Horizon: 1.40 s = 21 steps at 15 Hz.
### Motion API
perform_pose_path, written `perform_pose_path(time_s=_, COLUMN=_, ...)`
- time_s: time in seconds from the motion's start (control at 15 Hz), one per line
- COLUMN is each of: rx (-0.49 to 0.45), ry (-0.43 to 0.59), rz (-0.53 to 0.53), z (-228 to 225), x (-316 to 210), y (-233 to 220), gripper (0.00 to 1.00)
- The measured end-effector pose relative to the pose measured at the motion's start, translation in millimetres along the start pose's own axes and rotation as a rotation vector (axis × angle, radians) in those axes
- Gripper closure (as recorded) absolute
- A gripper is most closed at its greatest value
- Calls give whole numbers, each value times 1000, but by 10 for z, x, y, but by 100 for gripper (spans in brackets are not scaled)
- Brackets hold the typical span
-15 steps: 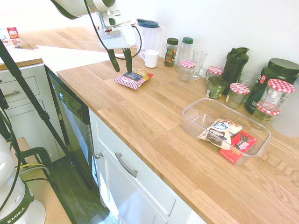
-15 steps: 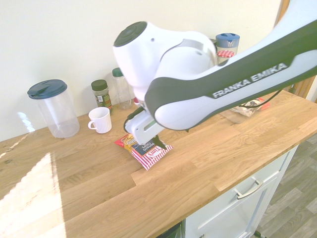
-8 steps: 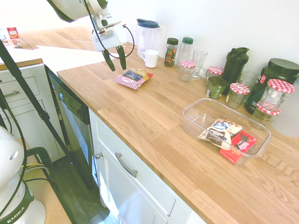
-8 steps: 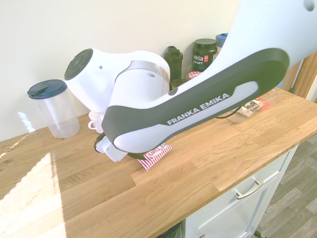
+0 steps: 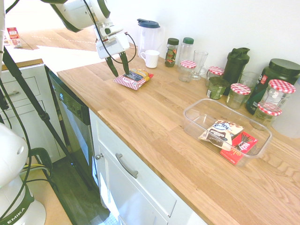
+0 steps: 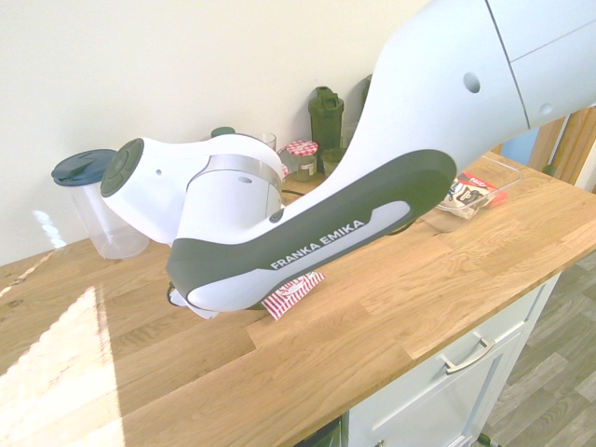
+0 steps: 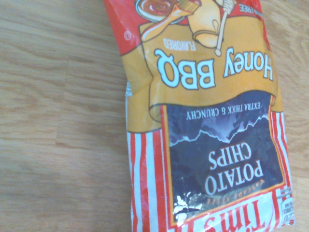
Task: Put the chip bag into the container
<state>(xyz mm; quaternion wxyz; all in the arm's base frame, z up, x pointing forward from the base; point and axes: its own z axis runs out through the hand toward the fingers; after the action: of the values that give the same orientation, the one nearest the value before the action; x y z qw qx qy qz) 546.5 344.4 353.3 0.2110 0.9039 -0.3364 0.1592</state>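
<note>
Jaws (image 5: 119, 67) spread wide by chip bag (image 5: 133, 78), mug (image 5: 150, 58) just beyond.

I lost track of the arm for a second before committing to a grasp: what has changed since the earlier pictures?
The open end effector has swung back toward the dishwasher side of the chip bag, lifted, then come down again slightly, its wrist now turned differently. Nothing was taken hold of or let go. The bag, the container with its two packets, and the mug stayed put.
</note>
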Motion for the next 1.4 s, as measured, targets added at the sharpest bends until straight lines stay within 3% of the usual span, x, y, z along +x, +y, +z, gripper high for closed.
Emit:
perform_pose_path(time_s=0.53, rx=-21, ry=13, rz=-16, z=185, x=-50, y=-159, gripper=0)
perform_pose_path(time_s=0.6, rx=-23, ry=15, rz=-13, z=201, x=-32, y=-158, gripper=100)
perform_pose_path(time_s=1.4, rx=-41, ry=47, rz=-30, z=331, x=74, y=-154, gripper=100)
